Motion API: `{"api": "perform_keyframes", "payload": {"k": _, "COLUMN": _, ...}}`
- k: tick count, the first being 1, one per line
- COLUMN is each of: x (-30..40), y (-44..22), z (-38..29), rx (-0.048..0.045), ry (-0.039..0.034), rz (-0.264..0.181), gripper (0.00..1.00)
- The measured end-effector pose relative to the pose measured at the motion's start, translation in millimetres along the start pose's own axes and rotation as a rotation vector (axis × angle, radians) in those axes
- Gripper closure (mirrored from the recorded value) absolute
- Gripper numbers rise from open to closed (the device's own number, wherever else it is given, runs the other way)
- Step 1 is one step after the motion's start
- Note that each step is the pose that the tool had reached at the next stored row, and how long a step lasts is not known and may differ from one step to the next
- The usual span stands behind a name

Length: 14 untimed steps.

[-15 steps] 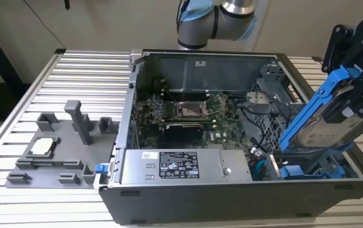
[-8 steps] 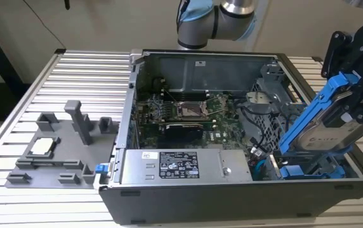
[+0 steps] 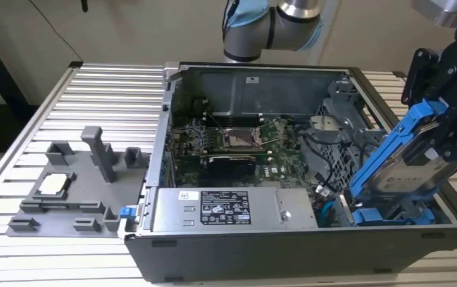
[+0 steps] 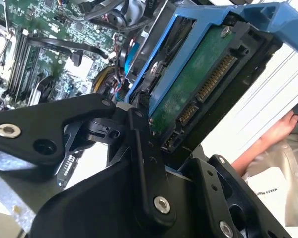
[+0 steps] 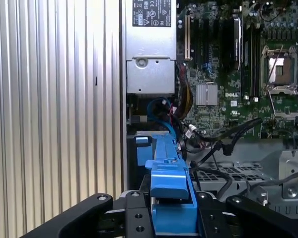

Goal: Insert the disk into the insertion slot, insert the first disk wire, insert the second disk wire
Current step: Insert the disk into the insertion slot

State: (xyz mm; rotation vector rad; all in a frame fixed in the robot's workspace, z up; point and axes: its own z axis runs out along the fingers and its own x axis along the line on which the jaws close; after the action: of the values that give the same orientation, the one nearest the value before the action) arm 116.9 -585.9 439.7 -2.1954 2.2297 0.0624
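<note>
Disk [image 3: 408, 166] sits clipped in its bright blue carrier frame [image 3: 386, 149], and we see it held up at a slant over the open computer case [image 3: 292, 254]. It is at the corner of the case on the exterior view's right, beside the power supply [image 3: 212, 209]. Its lower end reaches down inside the case, close to the blue drive bay rails [image 3: 392, 214]. We cannot tell if it touches them. Its upper end stands above the rim of the case, where the gripper [image 3: 442, 133] has its black fingers pressed against the two sides of the carrier, so the disk is firmly clamped. In the second wrist view the green circuit board side of the disk [image 4: 198, 84] with its row of connector pins faces the camera, and one finger [image 4: 145, 163] lies along the blue frame [image 4: 181, 47]. In the first wrist view the blue frame [image 5: 170, 191] sits between the fingers [image 5: 134, 218], pointing into the case. Deeper inside the case we see a blue cable [image 5: 161, 111] and black cables [image 5: 223, 144]. On the floor of the case lies the green motherboard [image 3: 237, 143] with its processor socket [image 3: 241, 139]. Outside the case, at the exterior view's left, a grey fixture [image 3: 77, 179] stands on the ribbed aluminium table [image 3: 109, 89].
</note>
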Motion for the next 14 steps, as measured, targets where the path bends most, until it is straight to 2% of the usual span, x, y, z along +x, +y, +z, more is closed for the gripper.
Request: {"api": "perform_keyframes", "payload": {"k": 14, "x": 0.8, "y": -5.3, "z": 22.6, "rx": -0.0001, "ry": -0.0083, "rz": 0.000, "gripper": 0.67}}
